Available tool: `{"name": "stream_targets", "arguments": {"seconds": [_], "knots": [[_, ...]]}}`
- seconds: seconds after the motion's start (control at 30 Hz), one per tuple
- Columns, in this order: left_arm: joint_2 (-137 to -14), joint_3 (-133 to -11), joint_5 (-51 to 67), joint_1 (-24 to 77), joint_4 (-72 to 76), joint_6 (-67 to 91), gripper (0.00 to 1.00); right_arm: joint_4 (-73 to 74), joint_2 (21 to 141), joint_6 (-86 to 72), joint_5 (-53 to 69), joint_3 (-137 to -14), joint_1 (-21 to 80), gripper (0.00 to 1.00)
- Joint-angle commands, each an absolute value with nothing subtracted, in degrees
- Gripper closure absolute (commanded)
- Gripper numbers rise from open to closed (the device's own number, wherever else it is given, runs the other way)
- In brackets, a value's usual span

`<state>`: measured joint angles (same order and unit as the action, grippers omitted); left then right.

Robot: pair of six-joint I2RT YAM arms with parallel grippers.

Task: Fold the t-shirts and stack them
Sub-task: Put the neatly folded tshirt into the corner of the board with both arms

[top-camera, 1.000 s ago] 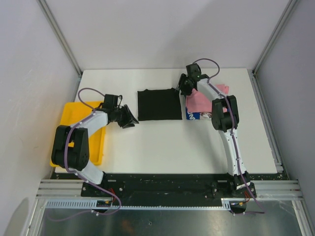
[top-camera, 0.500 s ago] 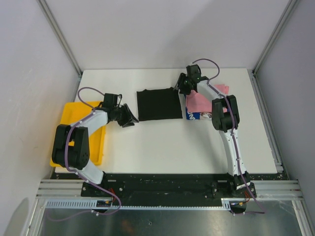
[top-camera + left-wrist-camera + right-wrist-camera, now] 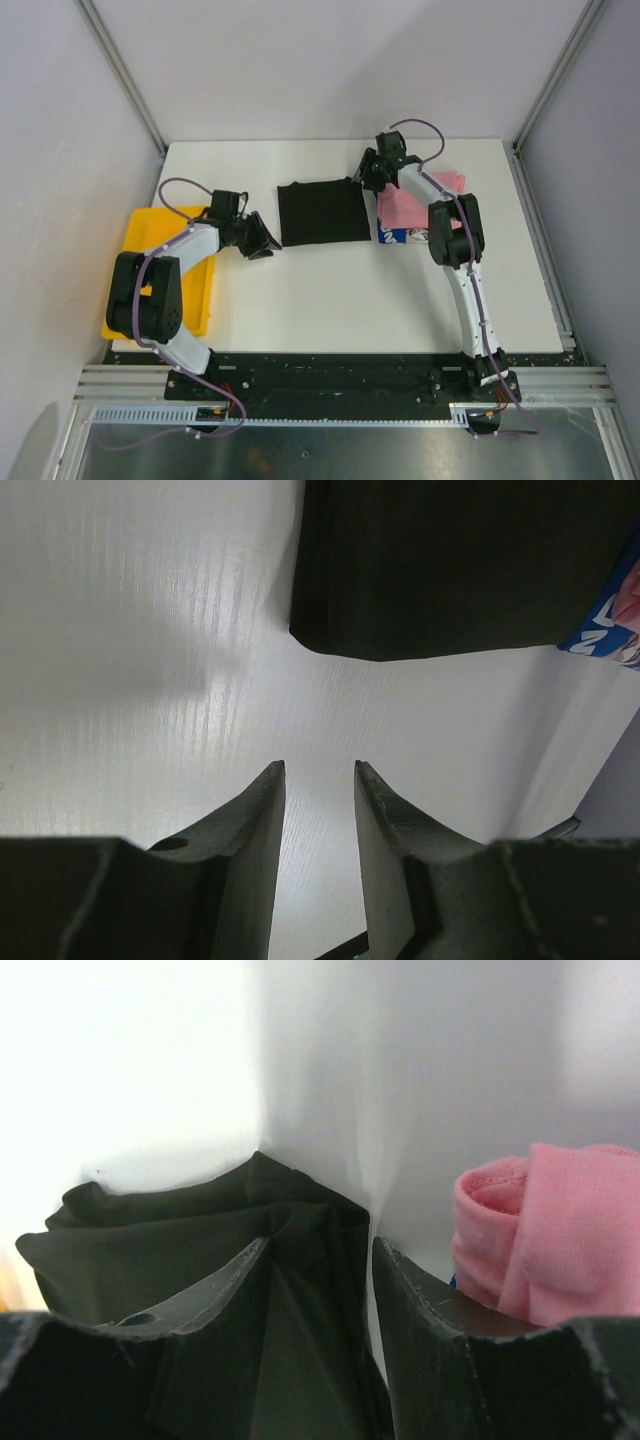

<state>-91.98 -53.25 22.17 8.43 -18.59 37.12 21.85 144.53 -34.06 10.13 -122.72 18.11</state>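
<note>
White surface (image 3: 350, 300) boxed in by plain pale walls, folded black shirt (image 3: 322, 212) mid-surface toward the far edge

Pink shirt (image 3: 415, 205) sits just right of it, stacked on a blue-and-white shirt (image 3: 405, 237), and there's a yellow tray (image 3: 140, 235) at the left edge. Left claw (image 3: 318, 780) is spread apart over bare surface near the black shirt's left side. Right claw (image 3: 318, 1250) is spread too, fingers either side of its rumpled far right corner.
</note>
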Motion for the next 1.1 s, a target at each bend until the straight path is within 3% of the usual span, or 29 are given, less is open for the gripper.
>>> {"name": "stream_targets", "arguments": {"seconds": [0.0,0.23,0.37,0.47,1.07], "knots": [[-92.53,-54.84,22.04,7.95,-18.04,37.68,0.60,25.09,146.68,-33.26,6.72,-125.19,19.72,0.52],[-93.12,-54.47,21.94,7.92,-18.02,38.50,0.59,25.27,146.35,-33.50,5.14,-122.96,20.99,0.63],[-93.84,-54.57,22.06,7.93,-17.63,39.51,0.58,24.75,144.66,-33.78,3.66,-120.01,21.61,0.84],[-94.82,-54.93,22.15,7.91,-17.02,40.07,0.56,24.53,143.18,-34.02,2.68,-118.10,21.77,0.92],[-98.00,-57.06,22.09,7.91,-11.35,45.84,0.54,25.36,139.75,-33.49,1.71,-114.60,21.97,1.00]]}}
